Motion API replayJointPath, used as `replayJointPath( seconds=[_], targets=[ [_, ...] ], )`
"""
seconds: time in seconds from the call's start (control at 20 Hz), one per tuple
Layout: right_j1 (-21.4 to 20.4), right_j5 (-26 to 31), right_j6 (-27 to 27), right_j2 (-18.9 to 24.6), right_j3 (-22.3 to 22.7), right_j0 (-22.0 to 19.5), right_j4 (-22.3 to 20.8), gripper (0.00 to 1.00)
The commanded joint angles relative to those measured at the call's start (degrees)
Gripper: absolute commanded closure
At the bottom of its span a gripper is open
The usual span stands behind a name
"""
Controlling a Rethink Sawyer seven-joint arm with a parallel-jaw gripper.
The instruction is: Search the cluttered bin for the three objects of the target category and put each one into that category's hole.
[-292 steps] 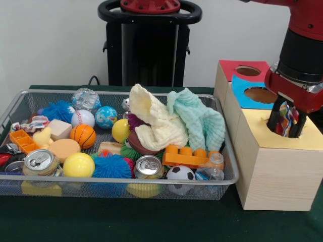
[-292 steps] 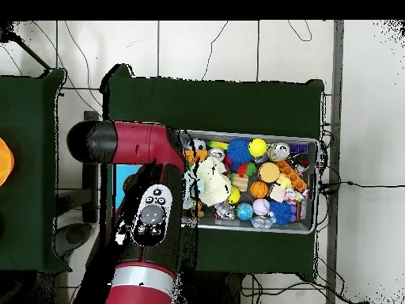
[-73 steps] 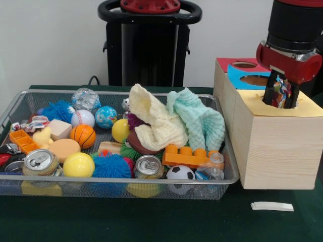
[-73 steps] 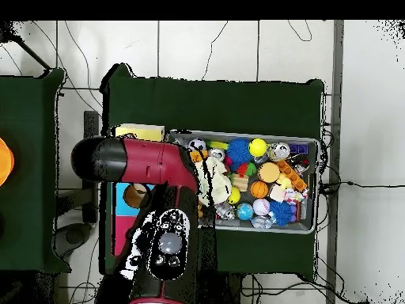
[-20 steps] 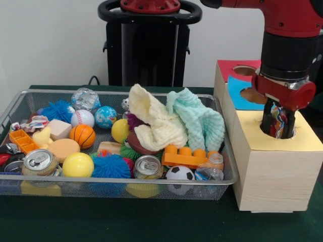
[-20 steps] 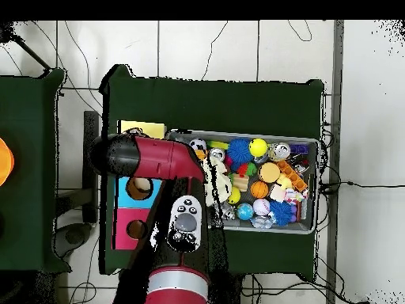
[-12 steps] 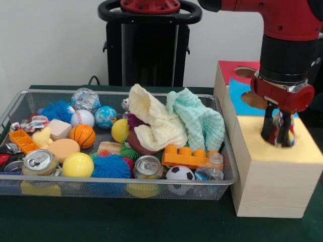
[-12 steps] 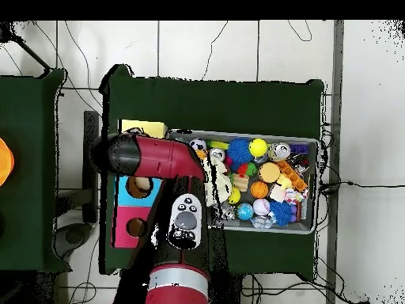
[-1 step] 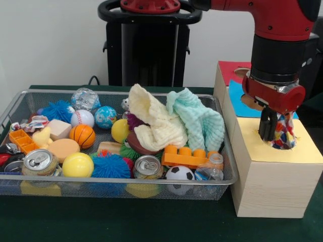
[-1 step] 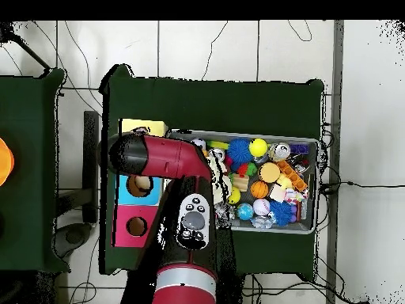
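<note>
- At right of the front view, wooden box (image 9: 275,174) with three coloured tops in a row: yellow top (image 9: 303,148) lowest in the frame, blue and red ones above it toward the upper left.
- Left of it, wire bin (image 9: 222,181), crowded with balls, cans, cloths and blocks.
- Down from the upper right, red arm (image 9: 282,17), ending in the gripper (image 9: 277,132) low over the yellow top.
- Right of the shut fingers (image 9: 267,126), not held by them, a crumpled wrapper (image 9: 285,132) of many colours, stuck in the hole.
- Directly beneath, hole in the yellow top, mostly hidden by the wrapper; lower end of the wrapper seemingly at or just inside the rim.
- Judged from this: nothing held to release, wrapper still to be pushed down into the hole.
</note>
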Motion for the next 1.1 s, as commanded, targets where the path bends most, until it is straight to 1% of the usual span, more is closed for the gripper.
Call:
replayJointPath(
  seconds=[0.05, 0.4, 0.6, 0.8, 0.9, 1.1],
  targets=[
    [2.8, 0.1, 1.6, -1.5, 4.8, -3.1, -3.9, 1.00],
    [2.4, 0.8, 2.9, -2.0, 4.5, -2.8, -3.2, 1.00],
    [1.1, 3.3, 3.4, -2.9, 3.9, -1.8, -3.3, 1.00],
    [-1.2, 4.0, 2.1, -2.0, 5.0, -2.4, -3.1, 1.00],
    [-2.1, 5.2, 2.0, -2.1, 5.0, -2.2, -3.1, 1.00],
    [-3.0, 5.9, 1.4, -1.8, 5.1, -2.4, -2.9, 1.00]
  ],
)
